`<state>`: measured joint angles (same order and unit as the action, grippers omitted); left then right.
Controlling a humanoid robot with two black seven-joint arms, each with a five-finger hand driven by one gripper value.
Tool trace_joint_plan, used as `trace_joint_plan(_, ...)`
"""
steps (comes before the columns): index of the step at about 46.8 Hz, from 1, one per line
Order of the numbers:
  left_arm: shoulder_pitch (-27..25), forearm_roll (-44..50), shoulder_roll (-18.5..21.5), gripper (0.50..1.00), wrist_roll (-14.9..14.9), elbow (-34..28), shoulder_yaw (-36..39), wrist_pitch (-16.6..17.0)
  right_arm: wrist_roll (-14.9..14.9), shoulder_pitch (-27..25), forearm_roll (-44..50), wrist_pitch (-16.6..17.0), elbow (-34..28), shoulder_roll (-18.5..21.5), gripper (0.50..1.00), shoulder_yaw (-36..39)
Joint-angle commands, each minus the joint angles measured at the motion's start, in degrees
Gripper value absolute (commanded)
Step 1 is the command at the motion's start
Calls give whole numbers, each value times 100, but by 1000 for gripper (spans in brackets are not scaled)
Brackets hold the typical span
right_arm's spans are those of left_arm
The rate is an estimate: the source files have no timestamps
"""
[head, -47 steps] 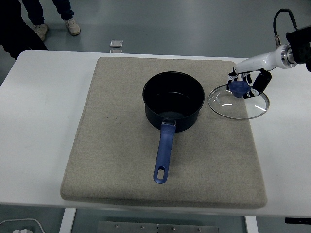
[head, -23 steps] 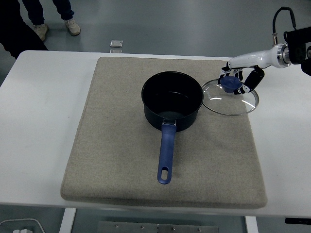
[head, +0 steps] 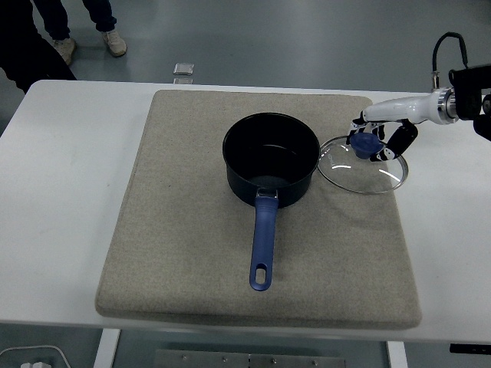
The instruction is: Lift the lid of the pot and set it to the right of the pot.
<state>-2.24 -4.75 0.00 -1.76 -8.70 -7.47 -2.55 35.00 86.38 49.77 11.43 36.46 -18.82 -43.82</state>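
A dark blue pot [head: 271, 157] with a long blue handle [head: 262, 244] pointing toward me stands uncovered in the middle of the grey mat [head: 184, 230]. Just right of it is the glass lid [head: 362, 165], its rim close to the pot's wall. My right hand [head: 376, 138] comes in from the right edge and is shut on the lid's blue knob [head: 365, 143]. Whether the lid rests on the mat or hangs just above it I cannot tell. The left arm does not show.
The mat lies on a white table [head: 61, 169]. A person's legs and shoes [head: 115, 42] stand on the floor beyond the table's far left. A small grey object [head: 183, 70] lies on the floor behind the table.
The lid, still held by my right hand, has shifted left toward the pot and sits lower and flatter. The pot has turned slightly, its handle end swinging a little right.
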Motion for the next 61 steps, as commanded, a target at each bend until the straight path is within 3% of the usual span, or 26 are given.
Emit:
trace_joint_plan(1,4,0,0,1000,-9,0,0,0,0,-7,-2,-18,1,1,500,5)
trace_joint_plan(15,-4,0,0,1000,0,0,0,0,0,-51,-116,-1,28,1,500,5)
trace_joint_plan(16,4,0,0,1000,0,0,0,0,0,-51,-125,17,36,1,606,14)
trace_joint_plan(17,4,0,0,1000,0,0,0,0,0,-51,-151,26,45,1,746,31)
trace_joint_plan(18,4,0,0,1000,0,0,0,0,0,-59,-178,26,45,1,825,40)
trace_joint_plan(24,4,0,0,1000,0,0,0,0,0,-60,-222,157,71,10,897,-13)
trace_joint_plan(31,4,0,0,1000,0,0,0,0,0,-42,-222,290,98,-25,915,-4)
trace_joint_plan(52,4,0,0,1000,0,0,0,0,0,213,-266,158,71,-192,913,84)
trace_joint_plan(61,4,0,0,1000,0,0,0,0,0,345,-836,88,-139,-263,913,128)
